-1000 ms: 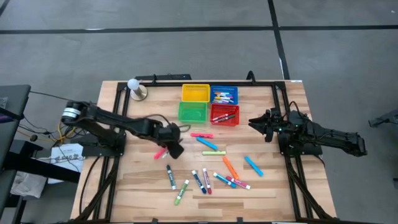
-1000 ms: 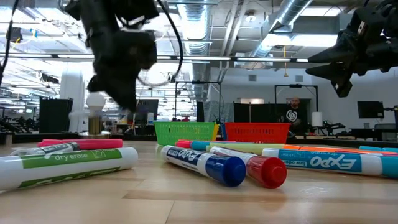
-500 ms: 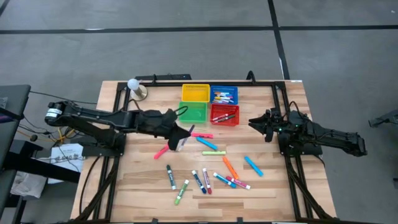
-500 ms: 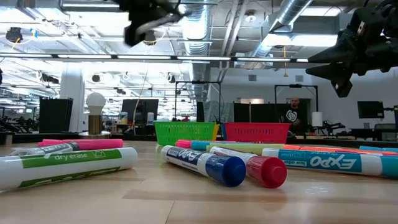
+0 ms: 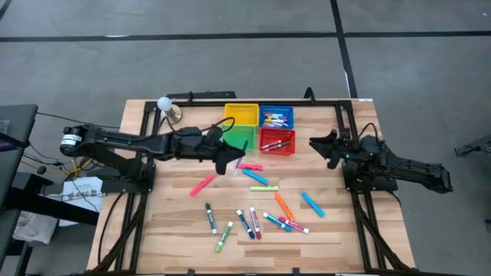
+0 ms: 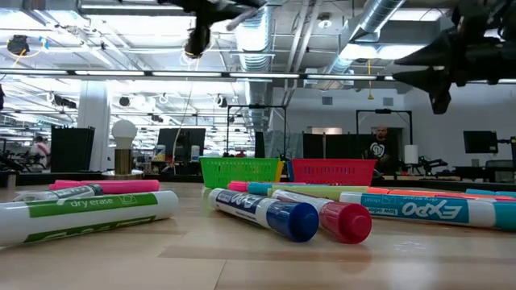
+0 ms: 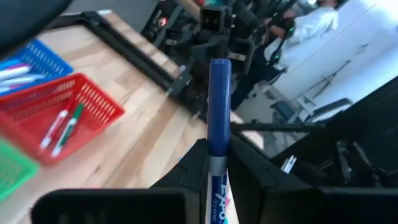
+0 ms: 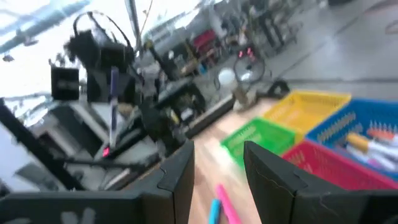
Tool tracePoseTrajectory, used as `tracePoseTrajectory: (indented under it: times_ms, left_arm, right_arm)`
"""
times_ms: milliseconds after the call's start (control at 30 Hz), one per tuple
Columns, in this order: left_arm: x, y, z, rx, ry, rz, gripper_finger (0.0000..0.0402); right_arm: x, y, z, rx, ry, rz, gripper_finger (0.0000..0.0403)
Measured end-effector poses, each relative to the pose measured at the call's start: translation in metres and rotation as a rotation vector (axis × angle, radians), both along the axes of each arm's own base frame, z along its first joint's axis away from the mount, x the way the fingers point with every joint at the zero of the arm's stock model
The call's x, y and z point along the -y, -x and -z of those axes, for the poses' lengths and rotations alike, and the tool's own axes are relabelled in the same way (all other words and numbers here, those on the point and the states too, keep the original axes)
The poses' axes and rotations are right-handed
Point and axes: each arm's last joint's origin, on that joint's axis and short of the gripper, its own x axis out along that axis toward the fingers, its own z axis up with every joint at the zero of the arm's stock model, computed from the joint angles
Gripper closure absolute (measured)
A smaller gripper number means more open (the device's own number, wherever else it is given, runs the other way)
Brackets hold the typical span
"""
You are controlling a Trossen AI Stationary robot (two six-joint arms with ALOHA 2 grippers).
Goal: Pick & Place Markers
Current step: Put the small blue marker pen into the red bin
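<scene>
**Blue marker held above the baskets**

A blue marker (image 7: 219, 134) is clamped in the left gripper (image 5: 234, 152), just beside the green basket (image 5: 232, 139). The right gripper (image 5: 324, 146) is held part-open, empty, well apart from the loose markers (image 5: 265, 205).

Blue marker (image 7: 219, 149) lower end hidden — between fingers; right wrist view blurred

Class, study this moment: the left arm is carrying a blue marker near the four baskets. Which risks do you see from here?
1. The left gripper pinches the blue marker near one end, so it may tilt or slip out.
2. The baskets sit side by side: released early, the marker could land in the green basket or red basket, not the blue basket.
3. The right gripper hangs beside the baskets; the arms might crowd each other.
</scene>
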Motion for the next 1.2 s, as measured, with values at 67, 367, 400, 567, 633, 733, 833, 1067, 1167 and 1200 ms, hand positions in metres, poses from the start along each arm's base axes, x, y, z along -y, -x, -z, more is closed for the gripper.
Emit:
tracePoseTrajectory:
  times_ms: [67, 367, 400, 567, 633, 733, 833, 1067, 1167, 1200]
  left_arm:
    - [-0.003, -0.006, 0.004, 0.014, 0.005, 0.006, 0.0353]
    - [-0.016, -0.035, 0.022, 0.109, 0.067, 0.032, 0.0353]
    - [-0.017, -0.038, 0.024, 0.117, 0.075, 0.032, 0.0353]
    - [-0.023, -0.045, 0.031, 0.139, 0.114, 0.014, 0.0350]
    - [-0.024, -0.046, 0.031, 0.141, 0.114, 0.010, 0.0350]
    - [-0.024, -0.046, 0.031, 0.149, 0.114, 0.009, 0.0350]
    - [-0.024, -0.046, 0.030, 0.158, 0.113, 0.006, 0.0350]
    - [-0.024, -0.046, 0.030, 0.159, 0.112, 0.002, 0.0349]
    - [-0.025, -0.046, 0.030, 0.160, 0.112, -0.001, 0.0349]
    - [-0.025, -0.046, 0.030, 0.161, 0.112, -0.001, 0.0349]
  right_arm:
    - [0.001, 0.000, -0.002, 0.021, 0.003, 0.035, 0.0274]
    - [-0.005, -0.003, -0.010, 0.135, -0.146, -0.097, 0.0274]
    - [-0.006, -0.004, -0.011, 0.142, -0.166, -0.122, 0.0274]
    - [-0.012, -0.017, -0.009, 0.127, -0.234, -0.179, 0.0272]
    - [-0.014, -0.023, -0.010, 0.129, -0.237, -0.180, 0.0265]
    - [-0.016, -0.033, -0.009, 0.127, -0.240, -0.188, 0.0245]
    - [-0.017, -0.044, -0.008, 0.117, -0.263, -0.201, 0.0216]
    - [-0.016, -0.080, -0.019, 0.033, -0.237, -0.189, 0.0163]
    - [-0.016, -0.097, -0.026, -0.002, -0.195, -0.187, 0.0159]
    - [-0.015, -0.103, -0.028, -0.014, -0.184, -0.188, 0.0159]
